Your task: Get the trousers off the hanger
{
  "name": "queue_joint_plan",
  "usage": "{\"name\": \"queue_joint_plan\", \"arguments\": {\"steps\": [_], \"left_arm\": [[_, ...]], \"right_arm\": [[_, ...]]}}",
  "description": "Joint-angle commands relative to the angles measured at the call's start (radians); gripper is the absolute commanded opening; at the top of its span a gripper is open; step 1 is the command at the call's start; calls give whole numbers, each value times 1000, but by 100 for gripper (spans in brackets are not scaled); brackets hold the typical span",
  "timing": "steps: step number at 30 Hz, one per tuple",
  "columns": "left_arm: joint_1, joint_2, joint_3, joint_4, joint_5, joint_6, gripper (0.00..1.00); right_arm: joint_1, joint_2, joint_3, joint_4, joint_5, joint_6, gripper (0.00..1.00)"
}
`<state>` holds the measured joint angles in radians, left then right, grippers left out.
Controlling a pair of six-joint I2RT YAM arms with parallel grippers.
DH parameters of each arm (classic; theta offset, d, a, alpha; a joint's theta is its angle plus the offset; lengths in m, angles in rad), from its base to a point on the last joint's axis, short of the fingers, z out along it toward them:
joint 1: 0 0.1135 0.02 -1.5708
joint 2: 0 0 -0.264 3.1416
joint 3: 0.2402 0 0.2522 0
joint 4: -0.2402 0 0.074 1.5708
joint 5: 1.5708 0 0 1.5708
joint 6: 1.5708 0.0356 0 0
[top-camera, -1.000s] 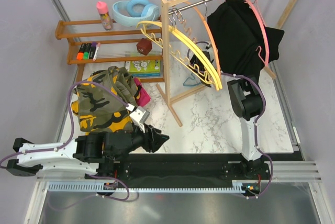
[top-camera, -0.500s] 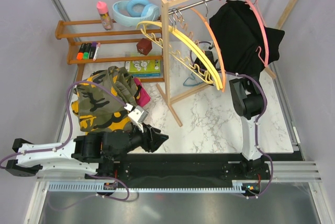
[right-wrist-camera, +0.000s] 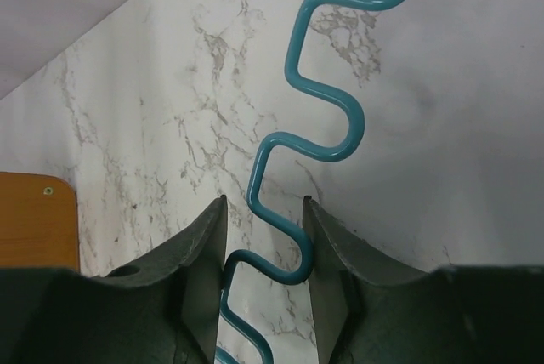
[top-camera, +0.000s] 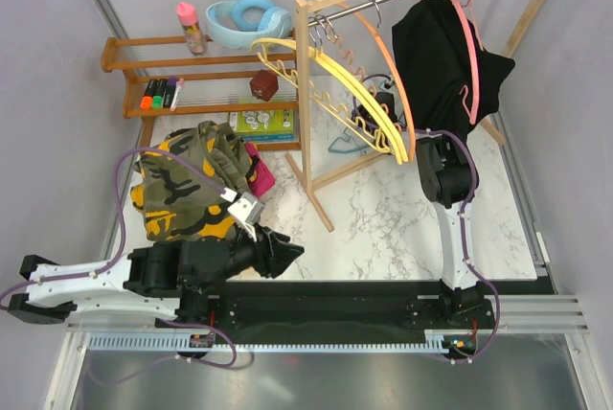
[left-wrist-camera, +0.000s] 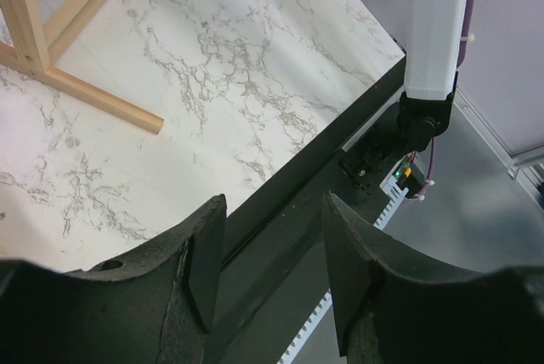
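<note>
Plain black trousers (top-camera: 441, 56) hang on a pink hanger (top-camera: 471, 46) at the right end of the rail. Camouflage trousers (top-camera: 182, 190) lie piled on the table at the left, with magenta cloth (top-camera: 260, 173) at the pile's right edge. My right gripper (top-camera: 381, 108) reaches under the rail. In the right wrist view it (right-wrist-camera: 264, 201) is shut on a wavy teal hanger (right-wrist-camera: 290, 49), which touches both fingers above the marble. My left gripper (top-camera: 287, 255) is open and empty, high over the table's near edge (left-wrist-camera: 274, 202).
A wooden rack (top-camera: 305, 94) stands mid-table, and its foot (left-wrist-camera: 93, 96) shows in the left wrist view. Yellow hangers (top-camera: 335, 84) and an orange hanger (top-camera: 388, 60) hang on it. A wooden shelf (top-camera: 192, 75) at the back left holds markers, a bottle and a blue ring.
My right arm has moved down and left toward the rail. The teal hanger has shifted slightly left. The black trousers and the pink hanger have swung a little. My left arm has barely moved.
</note>
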<state>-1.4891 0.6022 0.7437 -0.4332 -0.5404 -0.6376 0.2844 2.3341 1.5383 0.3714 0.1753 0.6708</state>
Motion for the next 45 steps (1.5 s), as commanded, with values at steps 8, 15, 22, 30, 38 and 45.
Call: {"name": "queue_joint_plan", "arguments": {"steps": [8, 15, 22, 30, 38, 45], "left_arm": [[-3, 25, 57, -2, -9, 41, 56], [-3, 33, 69, -3, 5, 35, 55], [-3, 48, 69, -1, 22, 23, 55], [-3, 83, 69, 14, 59, 15, 56], [-3, 154, 71, 50, 126, 7, 67], [-2, 192, 79, 73, 105, -42, 78]], "right_arm": [[-44, -90, -30, 217, -210, -7, 0], [-53, -173, -64, 241, -301, -36, 0], [-53, -254, -49, 130, -364, -28, 0], [-57, -320, -55, -39, -361, -71, 0], [-54, -674, -591, 50, -407, 9, 0], [-54, -952, -834, -38, -552, 61, 0]]}}
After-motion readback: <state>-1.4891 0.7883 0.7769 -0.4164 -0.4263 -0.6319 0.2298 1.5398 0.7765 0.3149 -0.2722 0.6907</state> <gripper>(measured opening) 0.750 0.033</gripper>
